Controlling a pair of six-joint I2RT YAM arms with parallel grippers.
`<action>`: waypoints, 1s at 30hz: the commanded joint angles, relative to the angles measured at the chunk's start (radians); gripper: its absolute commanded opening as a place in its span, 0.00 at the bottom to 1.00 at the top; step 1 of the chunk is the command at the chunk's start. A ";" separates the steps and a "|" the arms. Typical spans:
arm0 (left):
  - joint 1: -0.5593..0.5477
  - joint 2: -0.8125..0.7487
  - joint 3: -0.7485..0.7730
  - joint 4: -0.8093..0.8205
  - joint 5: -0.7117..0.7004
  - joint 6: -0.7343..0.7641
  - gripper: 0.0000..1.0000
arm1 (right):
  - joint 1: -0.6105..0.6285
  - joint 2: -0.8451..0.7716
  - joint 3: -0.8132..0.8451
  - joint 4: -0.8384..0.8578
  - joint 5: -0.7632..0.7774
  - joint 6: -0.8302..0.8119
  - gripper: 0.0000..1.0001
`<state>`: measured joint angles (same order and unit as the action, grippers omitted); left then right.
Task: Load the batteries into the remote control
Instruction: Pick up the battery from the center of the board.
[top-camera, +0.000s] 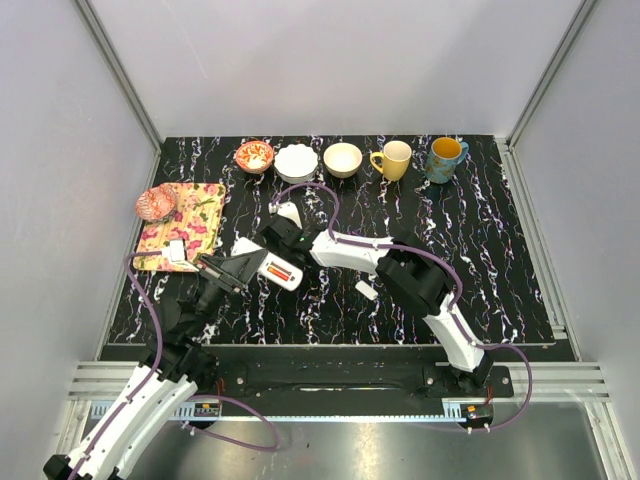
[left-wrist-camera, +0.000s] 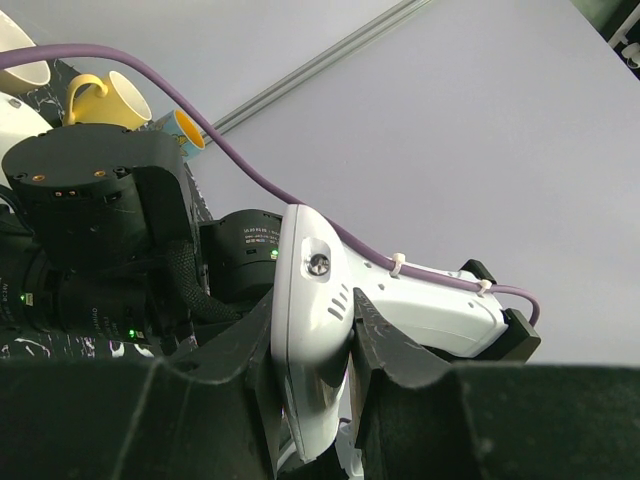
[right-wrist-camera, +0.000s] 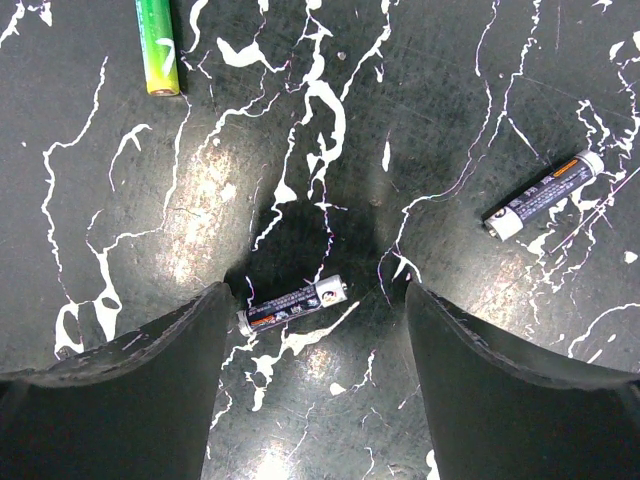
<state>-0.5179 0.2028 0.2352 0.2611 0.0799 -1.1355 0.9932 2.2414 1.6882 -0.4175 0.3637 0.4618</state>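
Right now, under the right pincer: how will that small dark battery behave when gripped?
The small dark cylindrical battery lies on its side on the black marbled table, so it probably rolls if nudged. It sits slanted inside the open right pincer, so it may twist when squeezed.

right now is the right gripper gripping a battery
No, the right gripper stands open around the dark battery, which lies loose on the table.

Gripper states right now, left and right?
Left gripper: closed on the remote control.
Right gripper: open over a loose battery, holding nothing.
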 joint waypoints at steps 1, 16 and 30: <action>0.004 -0.014 -0.002 0.069 0.018 -0.013 0.00 | 0.019 0.026 0.010 -0.055 0.009 0.017 0.75; 0.004 -0.002 -0.010 0.086 0.021 -0.026 0.00 | 0.012 0.009 0.027 -0.047 0.008 -0.029 0.73; 0.006 0.009 -0.004 0.089 0.029 -0.018 0.00 | 0.010 -0.055 -0.102 -0.056 0.053 -0.172 0.70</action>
<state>-0.5179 0.2050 0.2199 0.2829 0.0868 -1.1522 0.9958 2.2288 1.6630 -0.3920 0.3672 0.3836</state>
